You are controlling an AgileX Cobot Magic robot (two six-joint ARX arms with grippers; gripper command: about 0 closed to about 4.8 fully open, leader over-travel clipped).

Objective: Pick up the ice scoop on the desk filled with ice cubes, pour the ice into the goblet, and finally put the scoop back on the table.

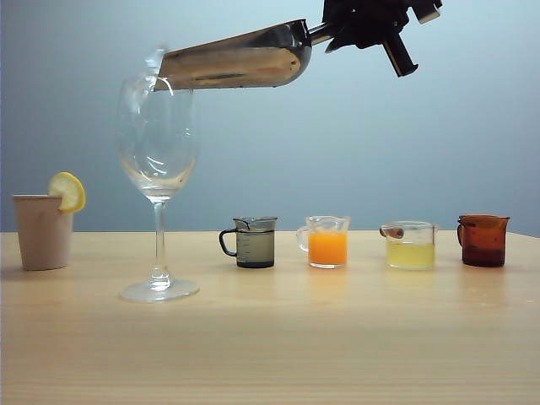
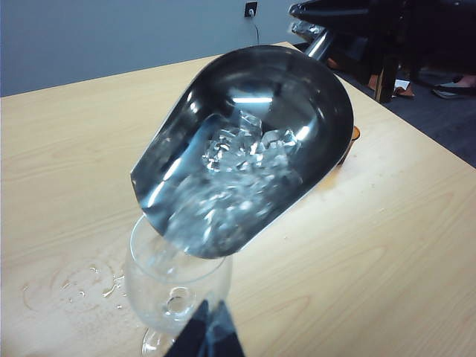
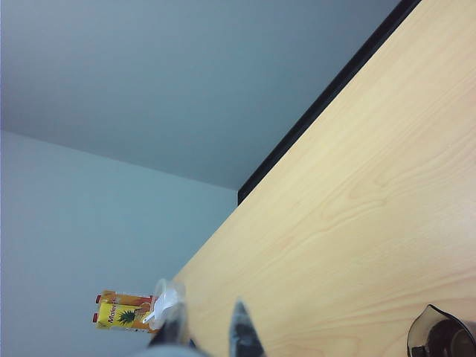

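Polished steel, the ice scoop [image 1: 240, 59] is rigid, slick; right gripper [image 1: 364, 24] clamps its handle above the fragile goblet [image 1: 158, 181]; ice cubes [image 2: 242, 152] slide; left gripper's [image 2: 208, 335] state unclear.

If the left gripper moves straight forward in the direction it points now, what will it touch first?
Probably the goblet: in the left wrist view its bowl sits just beyond the left gripper fingertips, under the tilted ice scoop. Depth is unclear, so the gripper might pass beside it.

Right gripper [image 1: 325, 32] raised (fingers [image 3: 242, 335] clamped)
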